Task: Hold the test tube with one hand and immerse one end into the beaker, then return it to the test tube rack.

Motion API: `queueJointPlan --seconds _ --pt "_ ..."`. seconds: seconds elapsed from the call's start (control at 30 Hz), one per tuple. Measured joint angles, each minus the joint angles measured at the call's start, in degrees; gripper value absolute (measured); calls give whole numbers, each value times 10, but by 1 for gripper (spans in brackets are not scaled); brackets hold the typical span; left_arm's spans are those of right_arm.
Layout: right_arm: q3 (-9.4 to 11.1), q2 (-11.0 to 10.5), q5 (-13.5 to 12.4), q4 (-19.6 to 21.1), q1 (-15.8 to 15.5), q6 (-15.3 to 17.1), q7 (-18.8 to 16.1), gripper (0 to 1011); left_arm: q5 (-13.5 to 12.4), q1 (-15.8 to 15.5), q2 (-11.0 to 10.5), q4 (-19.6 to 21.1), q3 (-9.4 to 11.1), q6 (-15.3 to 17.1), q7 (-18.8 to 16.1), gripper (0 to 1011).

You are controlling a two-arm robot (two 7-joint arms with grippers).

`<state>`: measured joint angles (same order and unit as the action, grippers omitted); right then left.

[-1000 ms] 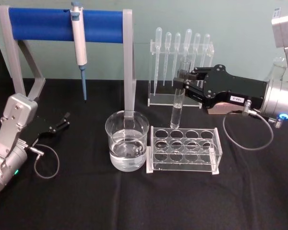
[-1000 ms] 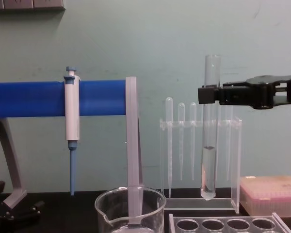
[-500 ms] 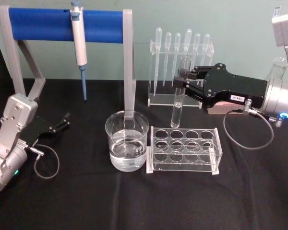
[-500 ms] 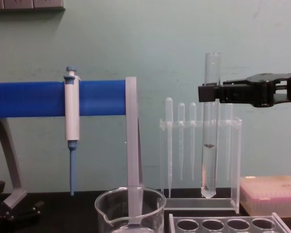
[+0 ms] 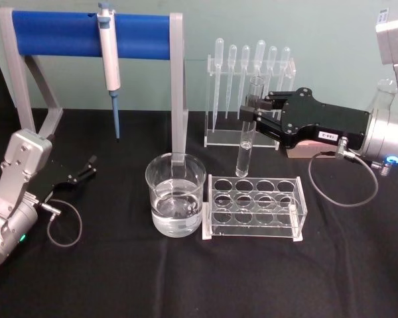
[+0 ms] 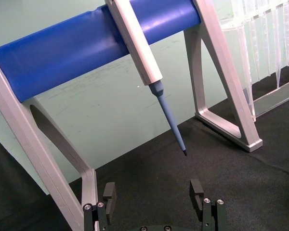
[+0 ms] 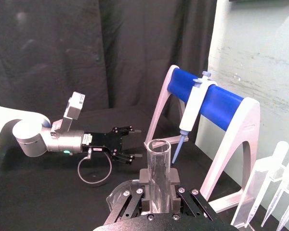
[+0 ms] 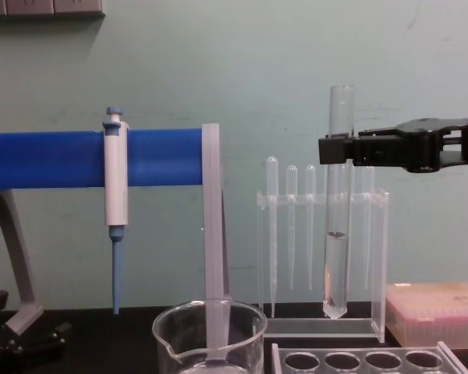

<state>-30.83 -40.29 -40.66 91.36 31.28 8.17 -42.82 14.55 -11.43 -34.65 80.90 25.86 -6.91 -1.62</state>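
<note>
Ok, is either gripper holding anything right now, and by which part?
The right gripper holds the test tube upright, clamped on its upper part, a little below the open rim. The left gripper, parked at left, is open and empty.

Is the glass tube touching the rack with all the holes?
Apart. The chest view shows the test tube hanging with its round bottom above the rack, a gap between them, held by the right gripper.
</note>
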Motion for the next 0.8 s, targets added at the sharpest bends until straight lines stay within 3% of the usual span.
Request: queueJointPlan --seconds 0.8 --pt "0 0 0 0 0 0 0 226 0 0 0 0 0 0 0 1000"
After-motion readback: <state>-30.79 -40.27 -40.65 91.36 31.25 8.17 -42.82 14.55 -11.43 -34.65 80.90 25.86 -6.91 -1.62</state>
